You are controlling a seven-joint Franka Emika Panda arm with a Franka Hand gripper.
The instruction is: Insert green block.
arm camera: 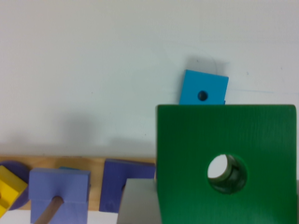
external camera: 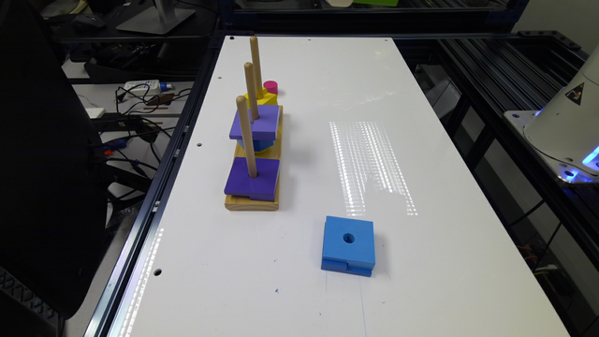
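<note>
While close under the tool, green block point(arm camera: 187, 140) looms.

Matt green block point(arm camera: 187, 140), wooden pegs point(external camera: 245, 135)

Open white table point(external camera: 421, 140) around the blue block point(external camera: 348, 245); three upright pegs point(external camera: 246, 135) crowding the wooden base point(external camera: 252, 202).

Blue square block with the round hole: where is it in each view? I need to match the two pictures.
Exterior view: the blue square block lies flat on the white table, to the exterior view's right of the wooden peg base.
Wrist view: it lies on the table, partly hidden behind the dark-green square block.
Shared landmark: the wooden peg base carrying purple square blocks.
</note>
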